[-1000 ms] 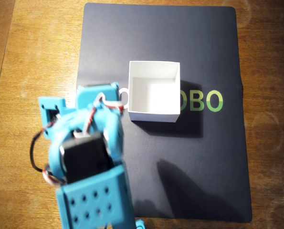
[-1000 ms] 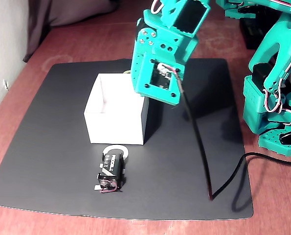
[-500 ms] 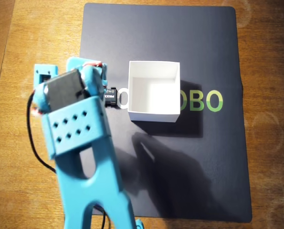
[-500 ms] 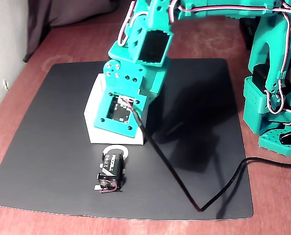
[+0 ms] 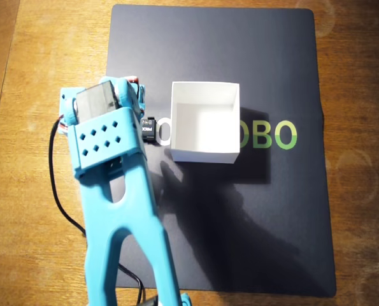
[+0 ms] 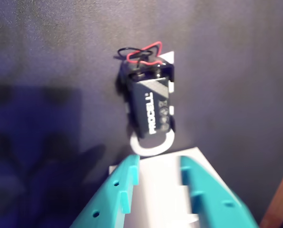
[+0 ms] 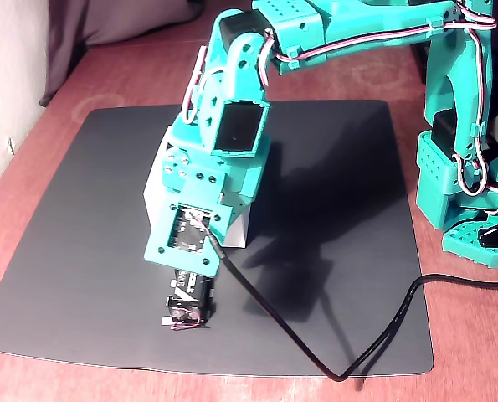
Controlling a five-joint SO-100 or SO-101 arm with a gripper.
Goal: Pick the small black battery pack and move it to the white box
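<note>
The small black battery pack lay just beyond the jaws, which stood apart, seemingly above it and holding nothing.

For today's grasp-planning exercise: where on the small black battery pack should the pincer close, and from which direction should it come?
Grip the battery pack across its two long sides, mid-body, coming straight down from above. It lies flat on the black mat, label up, the wires at one end and the white box by the other.
</note>
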